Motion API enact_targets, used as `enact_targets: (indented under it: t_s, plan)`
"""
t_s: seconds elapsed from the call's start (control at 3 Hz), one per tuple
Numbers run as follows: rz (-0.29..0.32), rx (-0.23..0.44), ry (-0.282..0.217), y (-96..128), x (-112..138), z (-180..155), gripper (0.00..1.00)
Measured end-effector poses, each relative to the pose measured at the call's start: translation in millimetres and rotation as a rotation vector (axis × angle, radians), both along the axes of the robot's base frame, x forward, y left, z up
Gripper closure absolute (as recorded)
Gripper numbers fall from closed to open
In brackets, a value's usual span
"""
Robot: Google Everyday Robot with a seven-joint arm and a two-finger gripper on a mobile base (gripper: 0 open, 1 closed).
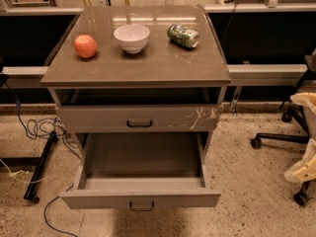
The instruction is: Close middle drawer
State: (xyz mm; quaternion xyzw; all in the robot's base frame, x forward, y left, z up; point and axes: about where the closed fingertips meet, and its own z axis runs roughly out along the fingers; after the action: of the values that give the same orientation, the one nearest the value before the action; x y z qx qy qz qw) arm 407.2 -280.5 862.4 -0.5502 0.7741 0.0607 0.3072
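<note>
Your pincer (305, 137) sits at the far right edge of the camera view, a cream-coloured shape low beside the black castor base of an office chair (276, 138). You cannot tell from here whether it is open or closed. It is holding nothing that shows and touching no part of the cabinet.

The wide grey-brown middle drawer (173, 199), with its plain front and small dark pull handle (141, 205), lies well away from the pincer, off to its left as the camera sees it and a little lower in the frame. It is pulled far out, and its bare inside is open to view with nothing in it. The grey-brown drawer front with white scratch marks (205, 116) at its right end is above it and farther back, also well to the left of the pincer.

The brown tabletop (148, 68), higher and farther from the pincer, carries a red-orange apple (85, 46), a white bowl (132, 37) and a green drink can (183, 36) lying on its side.

As for progress, judge that nothing of the closing is done. The drawer is wide open and the pincer has not reached it. You have the whole job ahead: bring the pincer across to the plain front and push it in flush with the cabinet.
</note>
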Motion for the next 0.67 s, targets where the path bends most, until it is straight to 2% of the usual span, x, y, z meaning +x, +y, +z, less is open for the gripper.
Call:
enact_targets:
  t_s: [0.33,0.67]
  plan:
    - [0.000,0.000,0.000,0,0,0,0.00]
    - [0.021,-0.017,0.012,17,-2,-17,0.00]
